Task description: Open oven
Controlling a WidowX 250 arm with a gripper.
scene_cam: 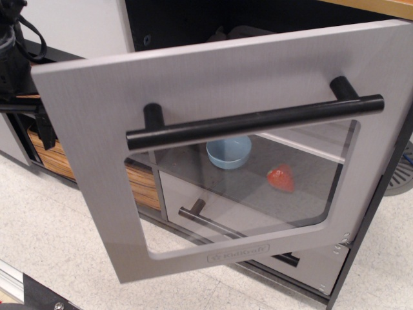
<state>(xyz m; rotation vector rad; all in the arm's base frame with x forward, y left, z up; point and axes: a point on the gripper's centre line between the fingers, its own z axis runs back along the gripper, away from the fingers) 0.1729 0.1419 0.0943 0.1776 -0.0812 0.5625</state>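
Note:
The oven door is a brushed-grey panel with a clear window, a long black bar handle and a "KidKraft" label. It is hinged at the right and swings well out toward the camera, with the dark oven cavity showing above its top edge. Through the window I see a light blue bowl and a red strawberry inside. My black gripper is at the far left, beside and partly behind the door's left edge. Its fingers are mostly hidden.
A shorter grey drawer with a black bar handle sits below the oven, seen through the window. Wood-grain drawers are at the left behind the door. The speckled floor lies in front. A wooden countertop edge is at top right.

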